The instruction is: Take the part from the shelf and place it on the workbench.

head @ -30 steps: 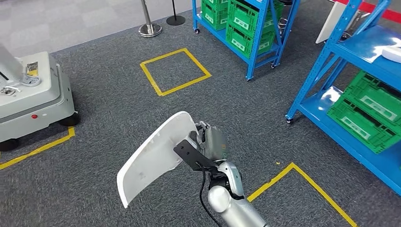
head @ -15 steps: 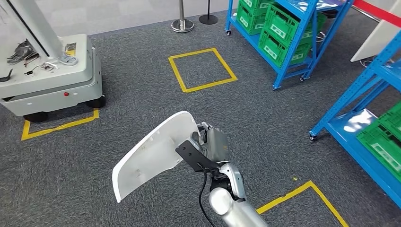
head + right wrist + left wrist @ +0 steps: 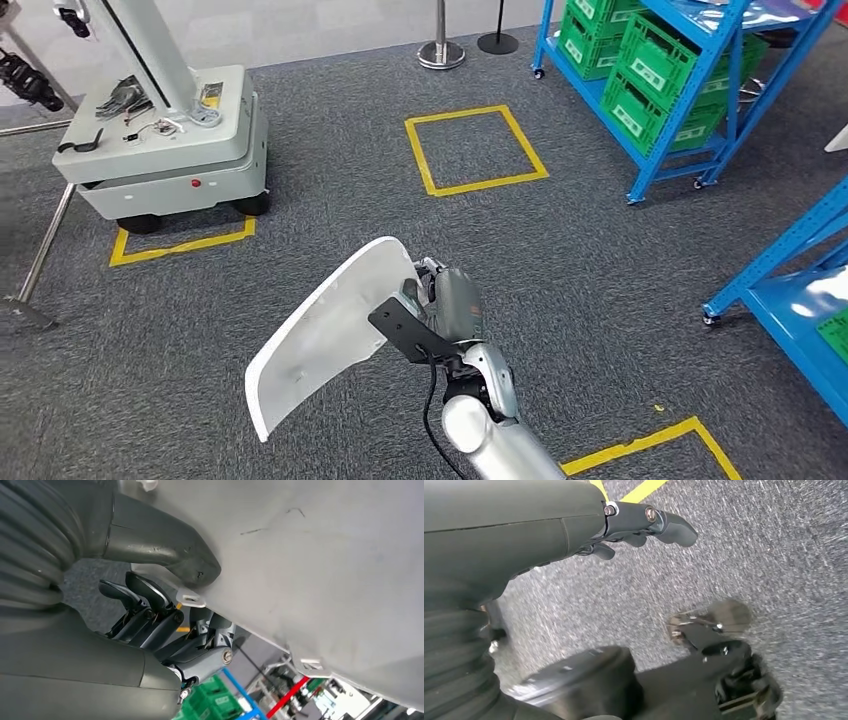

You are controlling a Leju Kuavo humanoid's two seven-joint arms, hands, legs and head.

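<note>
The left robot hand point(image 3: 644, 527) hangs empty, fingers loosely curled, above grey carpet point(image 3: 774, 555) crossed by yellow tape point(image 3: 644, 489).

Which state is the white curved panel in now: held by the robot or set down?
Held. The right hand grips the white curved panel above the grey carpet, thumb pressed on its surface.

Floor: grey carpet point(image 3: 300, 270) marked with yellow tape. One closed tape square point(image 3: 476, 150) lies ahead. A second tape outline point(image 3: 180, 243) runs along the front of a grey wheeled cart point(image 3: 165, 140), far left. A third tape corner point(image 3: 655, 445) lies at lower right.

The cart carries a slanted white mast point(image 3: 150, 45) and loose cables on its top deck.

A blue rack point(image 3: 690, 80), upper right, holds green crates point(image 3: 650, 75). Two stanchion bases point(image 3: 441, 52) stand behind the square, just left of the rack.
</note>
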